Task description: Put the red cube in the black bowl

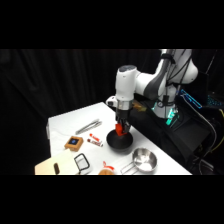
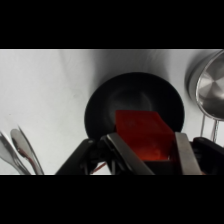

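White counter (image 1: 65, 125) is seen against black curtains. Directly above the black bowl (image 1: 120, 143), the red cube (image 2: 142, 134) is held clamped between the fingers of the end effector (image 1: 120, 131); a silver cup (image 1: 144, 160) is set just beside the bowl.

This looks like a robotics lab rather than a home or kitchen. A white robot arm (image 1: 145, 82) stands on a dark base at the far right of a white desk (image 1: 65, 122), and black curtains (image 1: 55, 80) hang behind the desk, closing off the background. To the right of the arm's base, cables (image 1: 200, 112) and a device lit in teal (image 1: 171, 116) show. The small household things on the desk are laid out like test props.
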